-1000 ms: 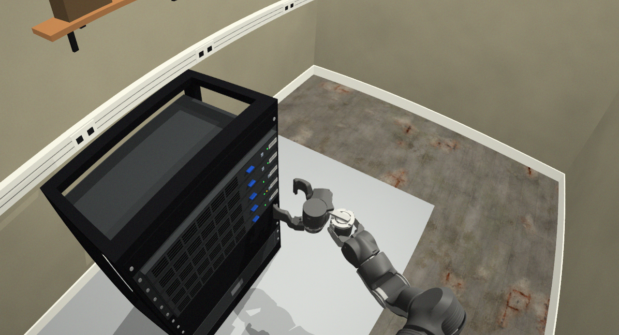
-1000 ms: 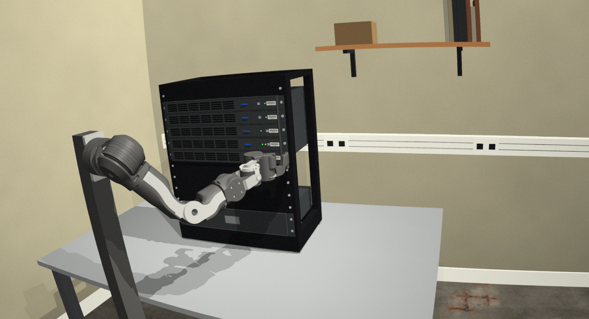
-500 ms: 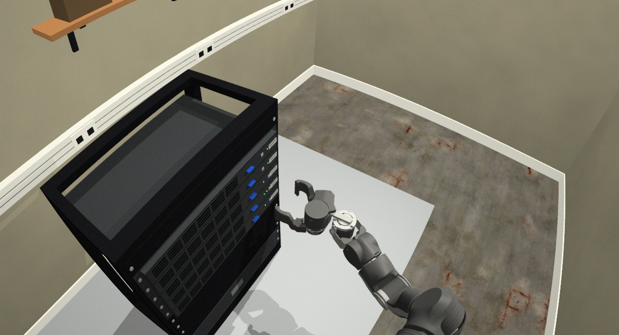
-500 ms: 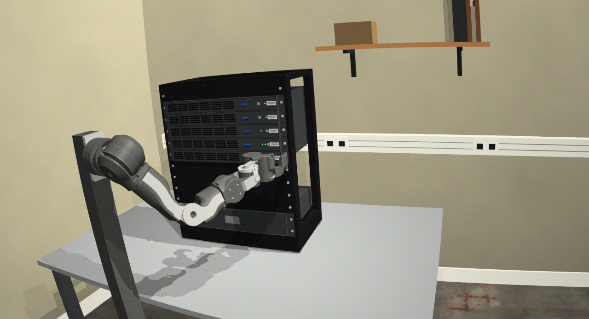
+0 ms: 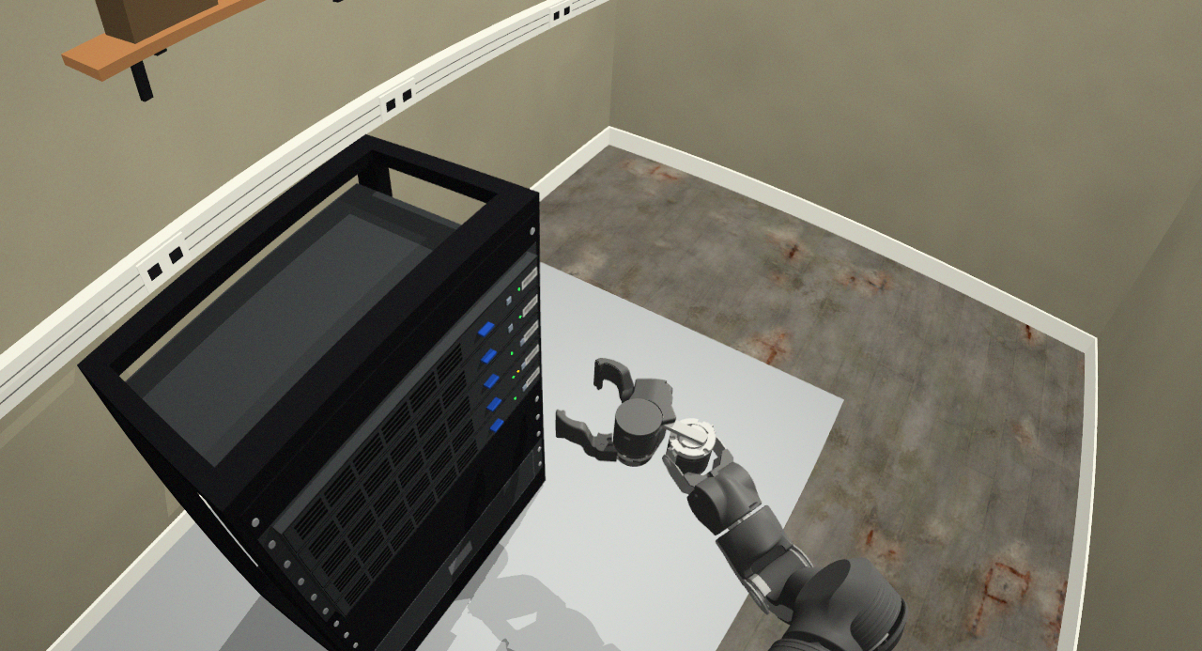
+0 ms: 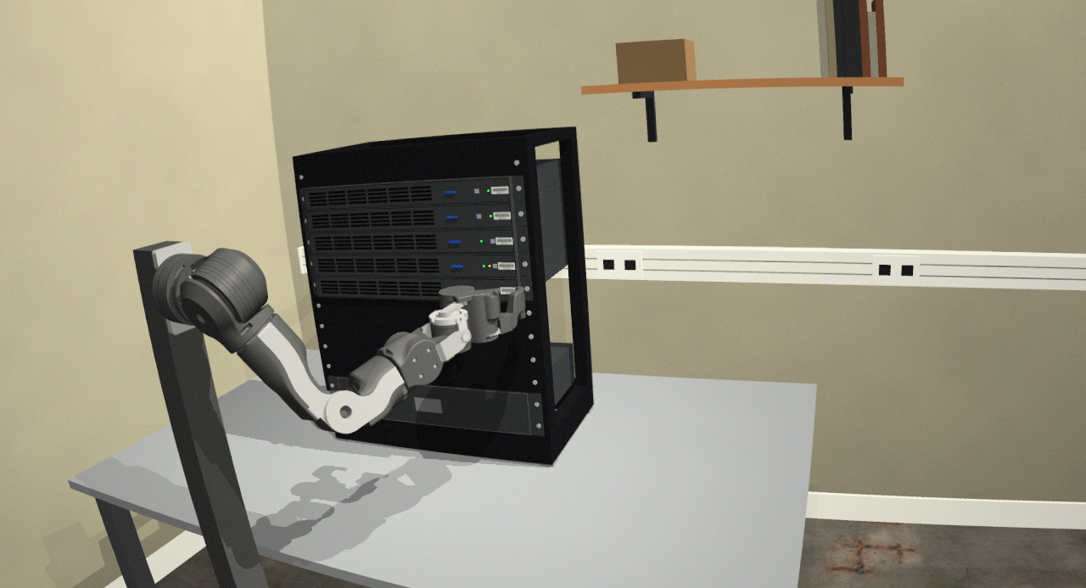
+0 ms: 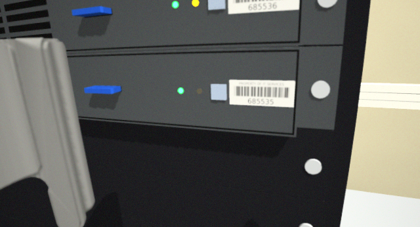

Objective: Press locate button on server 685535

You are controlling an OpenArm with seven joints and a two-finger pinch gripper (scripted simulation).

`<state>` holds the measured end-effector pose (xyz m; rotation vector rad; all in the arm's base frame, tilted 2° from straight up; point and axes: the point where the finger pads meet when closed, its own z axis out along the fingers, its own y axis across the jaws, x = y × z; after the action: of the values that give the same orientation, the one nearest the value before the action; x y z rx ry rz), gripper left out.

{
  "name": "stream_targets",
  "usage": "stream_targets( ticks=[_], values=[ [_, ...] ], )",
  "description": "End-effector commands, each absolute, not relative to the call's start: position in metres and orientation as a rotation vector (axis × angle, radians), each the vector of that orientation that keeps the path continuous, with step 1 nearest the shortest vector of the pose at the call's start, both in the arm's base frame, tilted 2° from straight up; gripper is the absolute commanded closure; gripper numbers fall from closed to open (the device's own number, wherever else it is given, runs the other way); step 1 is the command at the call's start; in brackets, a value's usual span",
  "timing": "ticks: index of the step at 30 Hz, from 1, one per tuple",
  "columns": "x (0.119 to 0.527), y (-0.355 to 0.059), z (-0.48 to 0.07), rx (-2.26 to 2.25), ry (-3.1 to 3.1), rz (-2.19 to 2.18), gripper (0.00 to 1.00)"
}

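The black rack stands upright on the grey table and holds several servers. In the wrist view the lowest server carries the label 685535. Its square locate button sits just left of the label and is pale grey-blue. The button of server 685536 above has the same colour. My gripper is open and empty. It stands a short way off the rack's front right side, level with the lowest server, and also shows in the exterior view. One finger fills the left of the wrist view.
Each server has a blue handle tab and a green status light. The rack's right post has round screws. A wall shelf holds a box and books. The arm's mounting post stands at the table's left front.
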<state>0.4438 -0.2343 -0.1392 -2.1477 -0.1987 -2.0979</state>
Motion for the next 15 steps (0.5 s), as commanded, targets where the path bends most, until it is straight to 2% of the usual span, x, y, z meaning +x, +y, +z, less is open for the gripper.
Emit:
stream_targets(
  ticks=[1,15],
  values=[
    [0.4410,-0.2339,-0.1377,-2.142,-0.199,-2.093,0.40],
    [0.4318,-0.2357,-0.1374,-2.142,-0.199,-2.093,0.40]
  ],
)
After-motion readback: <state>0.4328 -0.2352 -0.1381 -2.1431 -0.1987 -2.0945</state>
